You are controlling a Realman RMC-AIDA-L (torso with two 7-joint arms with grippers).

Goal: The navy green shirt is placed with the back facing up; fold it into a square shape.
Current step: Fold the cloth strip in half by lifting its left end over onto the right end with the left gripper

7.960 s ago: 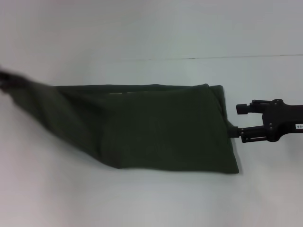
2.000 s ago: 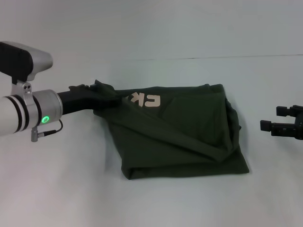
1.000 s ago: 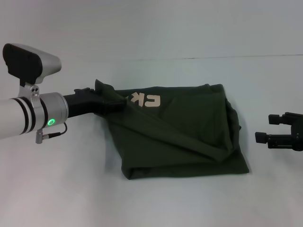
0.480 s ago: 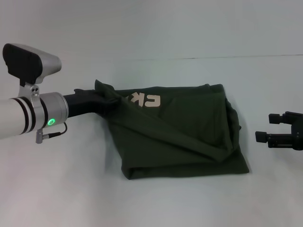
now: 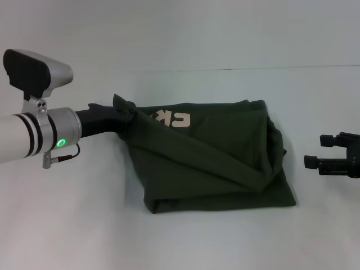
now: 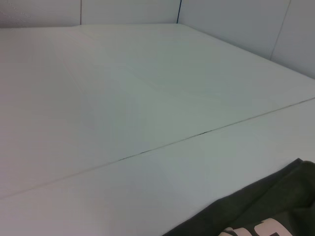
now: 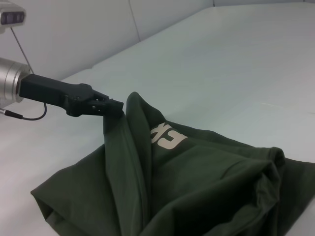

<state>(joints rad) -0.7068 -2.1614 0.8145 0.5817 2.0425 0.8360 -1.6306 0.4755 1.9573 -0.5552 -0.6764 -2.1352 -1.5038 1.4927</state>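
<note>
The navy green shirt (image 5: 214, 160) lies half-folded on the white desk (image 5: 180, 34), a rumpled dark slab filling the middle of the head view, with pale lettering (image 5: 173, 118) showing near its 11 o'clock corner. That corner is lifted off the desk, pinched by the left hand (image 5: 128, 115), whose fingers are pressed together on a bunched peak of cloth; the right wrist view shows the same grip from the far side (image 7: 110, 105), with the fabric hanging off it in a steep ridge.

The right hand (image 5: 315, 163) hovers off the shirt's 3 o'clock edge, apart from the cloth and holding nothing; its fingers are spread.

The main risk, as I judge it, is the thin grip: only a small tuck of fabric sits in the left hand, so a quick pull toward 3 o'clock could slip it free and drop the layer crooked. With nothing pinning the 3 o'clock side, the whole shirt may also drag along and deepen the diagonal crease already running across it, spoiling a square outline.

Around the shirt there is only a thin seam line (image 5: 236, 69) crossing the desk at 12 o'clock; nothing blocks the fold path
</note>
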